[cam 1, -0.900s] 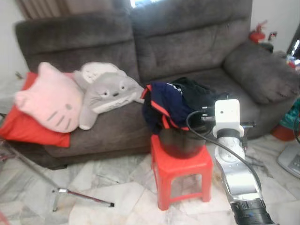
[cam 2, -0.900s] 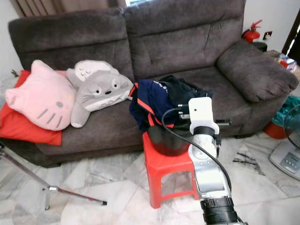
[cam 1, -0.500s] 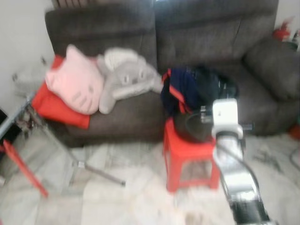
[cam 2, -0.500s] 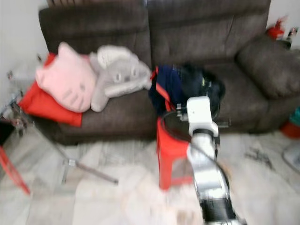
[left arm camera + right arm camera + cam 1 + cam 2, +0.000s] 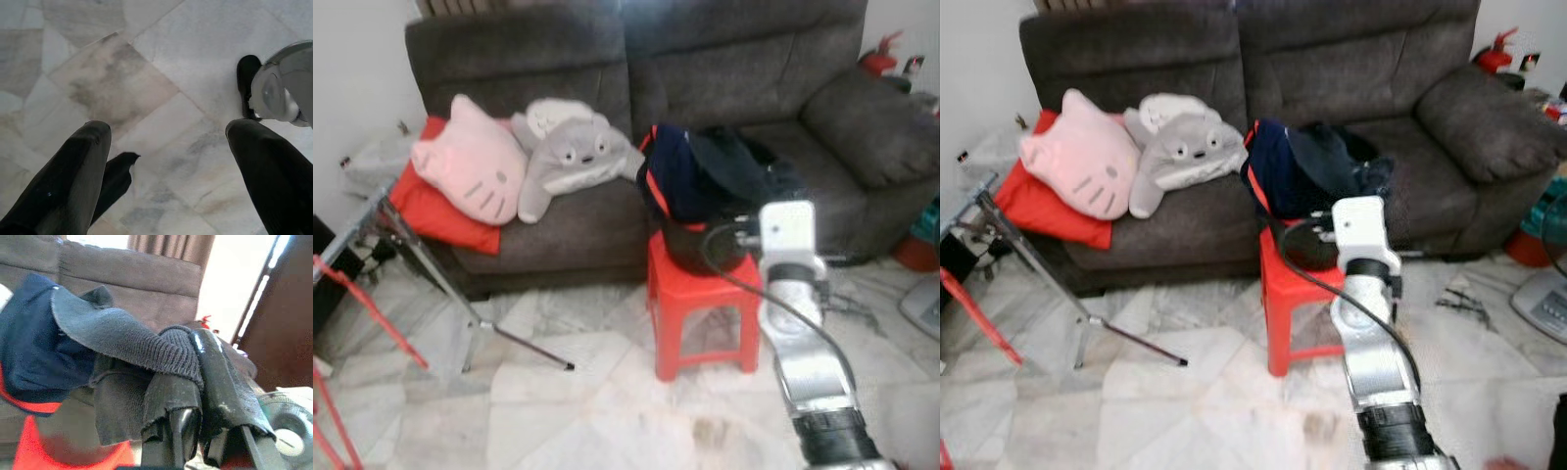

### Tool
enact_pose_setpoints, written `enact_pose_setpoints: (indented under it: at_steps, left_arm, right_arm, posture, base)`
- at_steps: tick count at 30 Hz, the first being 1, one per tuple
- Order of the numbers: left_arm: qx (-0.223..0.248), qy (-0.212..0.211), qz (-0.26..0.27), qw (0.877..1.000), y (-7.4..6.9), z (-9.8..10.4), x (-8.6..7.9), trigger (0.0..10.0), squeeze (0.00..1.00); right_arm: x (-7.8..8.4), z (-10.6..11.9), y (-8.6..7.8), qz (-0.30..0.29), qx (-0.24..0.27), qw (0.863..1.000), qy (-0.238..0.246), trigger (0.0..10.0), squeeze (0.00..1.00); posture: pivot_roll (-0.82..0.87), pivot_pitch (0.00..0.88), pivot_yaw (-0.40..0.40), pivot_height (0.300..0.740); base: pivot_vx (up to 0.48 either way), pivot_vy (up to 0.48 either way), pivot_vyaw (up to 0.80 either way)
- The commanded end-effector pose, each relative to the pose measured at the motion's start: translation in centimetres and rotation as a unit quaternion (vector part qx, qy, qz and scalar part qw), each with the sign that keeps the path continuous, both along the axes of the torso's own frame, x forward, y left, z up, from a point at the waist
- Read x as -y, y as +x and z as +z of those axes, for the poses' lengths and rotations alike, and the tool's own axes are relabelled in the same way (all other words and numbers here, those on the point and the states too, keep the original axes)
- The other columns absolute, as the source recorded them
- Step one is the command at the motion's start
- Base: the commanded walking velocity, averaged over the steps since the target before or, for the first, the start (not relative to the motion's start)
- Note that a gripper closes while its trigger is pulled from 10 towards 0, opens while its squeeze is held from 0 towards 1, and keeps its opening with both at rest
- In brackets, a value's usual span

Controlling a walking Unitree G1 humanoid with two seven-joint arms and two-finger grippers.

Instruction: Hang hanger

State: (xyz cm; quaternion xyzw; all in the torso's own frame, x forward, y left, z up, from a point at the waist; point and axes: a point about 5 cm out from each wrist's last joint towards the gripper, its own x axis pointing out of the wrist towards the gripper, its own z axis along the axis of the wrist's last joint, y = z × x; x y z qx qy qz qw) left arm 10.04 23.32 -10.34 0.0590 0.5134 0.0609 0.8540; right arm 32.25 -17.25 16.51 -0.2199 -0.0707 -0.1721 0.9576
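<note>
While clamped: one garment [image 5: 73, 333], two cushions [image 5: 470, 166]

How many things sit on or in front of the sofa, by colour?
Pink cushion: 1
Grey plush: 1
Red: 2, cushion and stool
Dark clothes pile: 1
Total: 5

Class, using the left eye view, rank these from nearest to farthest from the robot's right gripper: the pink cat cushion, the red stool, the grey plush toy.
The right gripper is hidden behind its wrist camera, at the stool.
1. Red stool: directly by the gripper.
2. Grey plush toy: on the sofa, to the robot's left.
3. Pink cat cushion: further left on the sofa.
</note>
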Motion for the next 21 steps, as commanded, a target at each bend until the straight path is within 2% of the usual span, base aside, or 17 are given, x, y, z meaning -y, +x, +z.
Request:
enact_pose_setpoints:
  at_steps: [1, 3, 5, 9, 10, 11, 13, 14, 15, 18, 21]
  left_arm:
    - [-0.009, 0.006, 0.001, 1.000, -0.6, 0.0, -0.5, 10.0, 0.00]
    - [-0.008, 0.007, -0.001, 1.000, -0.6, 0.0, -0.5, 10.0, 0.00]
    - [-0.011, 0.012, -0.002, 1.000, -0.7, -0.1, -0.5, 10.0, 0.00]
    - [-0.011, 0.013, -0.003, 1.000, -0.7, -0.1, -0.5, 10.0, 0.00]
    - [-0.012, 0.013, -0.001, 1.000, -0.7, -0.1, -0.5, 10.0, 0.00]
    - [-0.012, 0.013, 0.000, 1.000, -0.7, -0.1, -0.5, 10.0, 0.00]
    - [-0.012, 0.012, 0.000, 1.000, -0.7, -0.1, -0.5, 10.0, 0.00]
    - [-0.012, 0.012, 0.001, 1.000, -0.7, -0.1, -0.4, 10.0, 0.00]
    - [-0.012, 0.012, 0.001, 1.000, -0.7, -0.1, -0.4, 10.0, 0.00]
    - [-0.011, 0.011, 0.004, 1.000, -0.7, -0.1, -0.4, 10.0, 0.00]
    - [-0.010, 0.011, 0.006, 1.000, -0.7, -0.1, -0.4, 10.0, 0.00]
  right_arm:
    - [0.5, 0.6, 0.0, -0.014, 0.016, 1.000, -0.008, 10.0, 0.00]
    - [1.0, 0.7, 0.1, -0.025, 0.017, 0.999, -0.010, 10.0, 0.00]
    - [2.4, 0.7, 0.1, -0.054, 0.015, 0.998, -0.003, 10.0, 0.00]
    - [3.3, 0.8, 0.2, -0.073, 0.018, 0.997, 0.001, 10.0, 0.00]
    - [4.8, 1.0, 0.3, -0.101, 0.022, 0.995, 0.016, 10.0, 0.00]
    - [5.2, 1.1, 0.3, -0.111, 0.022, 0.993, 0.026, 10.0, 0.00]
    - [6.9, 0.9, 0.3, -0.147, 0.021, 0.987, 0.066, 10.0, 0.00]
    - [8.8, 0.8, -0.1, -0.190, 0.024, 0.977, 0.089, 10.0, 0.00]
    - [8.8, 0.8, -0.1, -0.190, 0.024, 0.977, 0.089, 10.0, 0.00]
    - [10.5, 0.9, -0.6, -0.233, 0.037, 0.966, 0.107, 10.0, 0.00]
    - [11.7, 1.7, -1.2, -0.262, 0.074, 0.955, 0.114, 10.0, 0.00]
  posture:
    - [-0.20, 0.000, 0.163, 0.740]
    - [-0.20, 0.000, 0.163, 0.740]
    - [-0.20, 0.000, 0.162, 0.740]
    - [-0.20, 0.000, 0.162, 0.740]
    - [-0.20, 0.000, 0.164, 0.740]
    - [-0.20, 0.000, 0.164, 0.740]
    - [-0.20, 0.000, 0.162, 0.740]
    - [-0.19, 0.000, 0.159, 0.740]
    - [-0.19, 0.000, 0.159, 0.740]
    - [-0.19, 0.000, 0.156, 0.740]
    - [-0.19, 0.000, 0.157, 0.740]
  base:
    - [-0.274, 0.000, 0.00]
    - [-0.137, 0.000, 0.00]
    - [0.000, 0.000, 0.00]
    - [0.000, 0.000, 0.00]
    - [0.000, 0.000, 0.00]
    - [0.000, 0.000, 0.00]
    - [0.000, 0.000, 0.00]
    - [0.000, 0.000, 0.00]
    - [0.000, 0.000, 0.00]
    - [0.000, 0.000, 0.00]
    - [0.000, 0.000, 0.00]
